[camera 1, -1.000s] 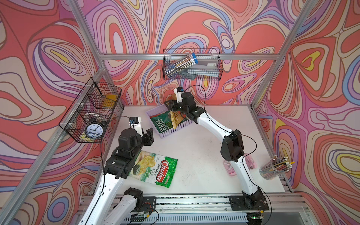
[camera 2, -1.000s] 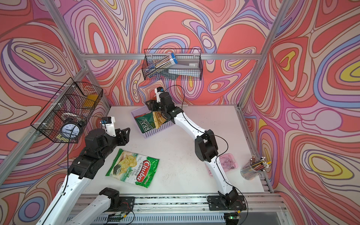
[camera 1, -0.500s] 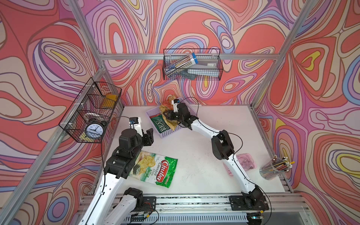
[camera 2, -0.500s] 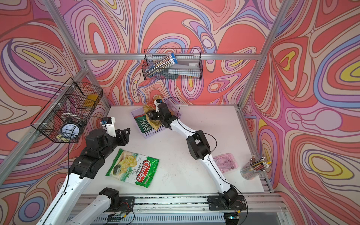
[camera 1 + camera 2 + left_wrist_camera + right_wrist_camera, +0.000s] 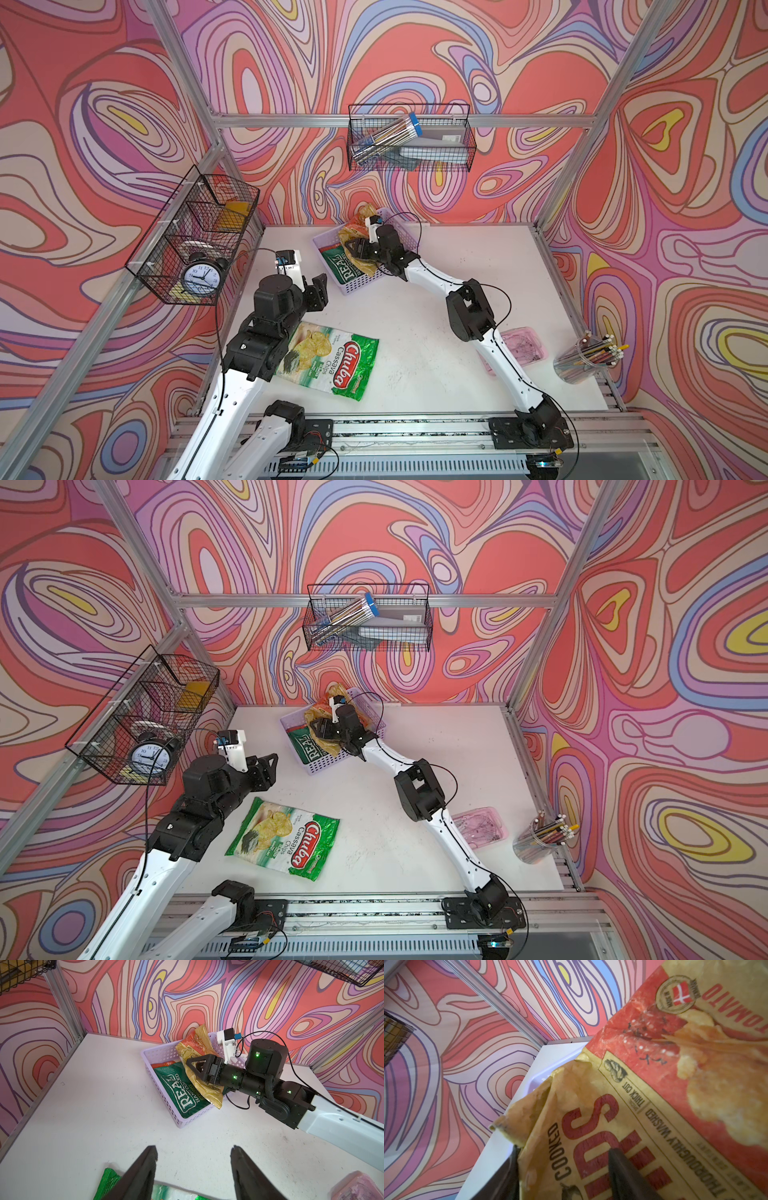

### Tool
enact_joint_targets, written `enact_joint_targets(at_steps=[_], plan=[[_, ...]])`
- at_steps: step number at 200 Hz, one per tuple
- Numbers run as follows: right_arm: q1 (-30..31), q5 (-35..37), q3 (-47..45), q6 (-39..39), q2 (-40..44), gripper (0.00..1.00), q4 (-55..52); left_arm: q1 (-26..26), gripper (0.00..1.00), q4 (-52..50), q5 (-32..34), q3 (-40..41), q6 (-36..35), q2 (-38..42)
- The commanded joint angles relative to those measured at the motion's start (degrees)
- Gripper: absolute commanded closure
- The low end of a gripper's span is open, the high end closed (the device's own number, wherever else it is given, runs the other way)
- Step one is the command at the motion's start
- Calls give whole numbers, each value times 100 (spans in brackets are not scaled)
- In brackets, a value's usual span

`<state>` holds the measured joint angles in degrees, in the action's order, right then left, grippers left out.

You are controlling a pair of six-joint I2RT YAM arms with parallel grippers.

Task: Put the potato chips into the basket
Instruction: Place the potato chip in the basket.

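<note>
The yellow bag [image 5: 199, 1076] is seen propped in the basket [image 5: 164, 1055] over the dark green bag [image 5: 182, 1093], between the right gripper's [image 5: 562, 1167] parted fingers — grip uncertain; the Chuba bag [image 5: 332, 361] lies well outside the basket, under the left gripper [image 5: 193, 1159], which is spread wide and empty.

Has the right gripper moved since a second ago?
Yes. The right gripper has come down into the lavender basket, carrying the yellow-orange chips bag in over the dark green bag.
</note>
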<state>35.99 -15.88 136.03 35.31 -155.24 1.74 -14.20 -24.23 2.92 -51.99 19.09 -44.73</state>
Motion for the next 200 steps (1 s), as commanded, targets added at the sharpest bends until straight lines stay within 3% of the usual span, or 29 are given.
enact_joint_targets(at_steps=[1, 44, 74, 97, 115, 138, 162, 200], plan=[[31, -392, 279, 232, -152, 34, 208, 40, 38, 93, -59, 71, 16, -8], [31, -1086, -327, 531, 626, 34, 891, 42, 38, 28, -106, 24, 42, -208], [-51, -623, -1812, 114, 1924, 32, 952, 46, 38, 116, -162, -31, 203, -422], [-284, -70, -3025, -87, 2975, 32, 714, 33, 41, 440, -644, -53, 650, -913], [-499, 441, -3880, -332, 3743, 33, 285, -92, 42, 870, -1063, -25, 1116, -1552], [-743, 1043, -4834, -702, 4621, 33, -157, -602, 41, 1595, -739, -387, 1184, -2563], [-910, 1358, -5613, -1003, 5319, 32, -380, -884, 41, 1707, -901, -1368, 1235, -4021], [-993, 1594, -6299, -1325, 6019, 31, -588, -963, 38, 1604, -516, -3228, 888, -6005]])
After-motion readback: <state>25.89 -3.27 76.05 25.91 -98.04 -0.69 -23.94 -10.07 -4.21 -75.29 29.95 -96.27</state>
